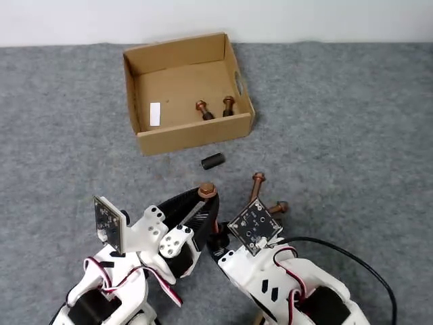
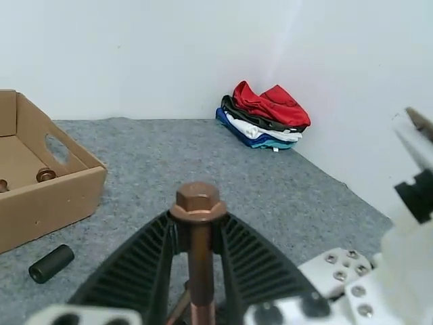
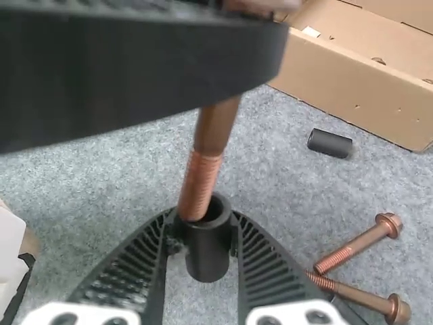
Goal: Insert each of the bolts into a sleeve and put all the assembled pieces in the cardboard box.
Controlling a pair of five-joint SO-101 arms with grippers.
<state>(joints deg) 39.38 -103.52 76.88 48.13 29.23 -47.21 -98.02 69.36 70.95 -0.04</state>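
**Held bolt [image 1: 207, 191] meeting held sleeve [image 3: 206, 247] on the carpet [image 1: 352, 122]**

High view: The cardboard box [image 1: 196, 135] sits at the far centre of the grey carpet, open side up. Two assembled pieces [image 1: 203, 110] [image 1: 229, 105] lie against its near wall at the right. A loose sleeve [image 1: 212, 162] lies on its side just near of that wall, between the box and the arms. The left gripper [image 1: 207, 198] is clamped on the held bolt, head uppermost, and lies over the right arm's fingers. Two loose bolts [image 1: 256, 187] [image 1: 277, 207] lie just right of the held bolt.

Left wrist view: The left gripper [image 2: 198, 227] pinches the shank of the held bolt [image 2: 198, 250], whose hexagonal head stands above the fingertips. The loose sleeve [image 2: 51, 263] lies to the left, near the box [image 2: 47, 196]. A pile of folded clothes [image 2: 264, 115] rests far off against the white wall [image 2: 135, 54].

Right wrist view: The right gripper [image 3: 203, 230] grips the held sleeve upright, bore upward. The threaded end of the held bolt [image 3: 203, 183] is tilted and sits in the bore's mouth. A black finger of the left gripper [image 3: 135, 61] spans the view above and covers the bolt's upper shank. The loose sleeve [image 3: 329, 143] lies before the box [image 3: 352, 88]. The loose bolts [image 3: 358, 242] [image 3: 355, 296] lie on the carpet to the right, their threaded ends close together
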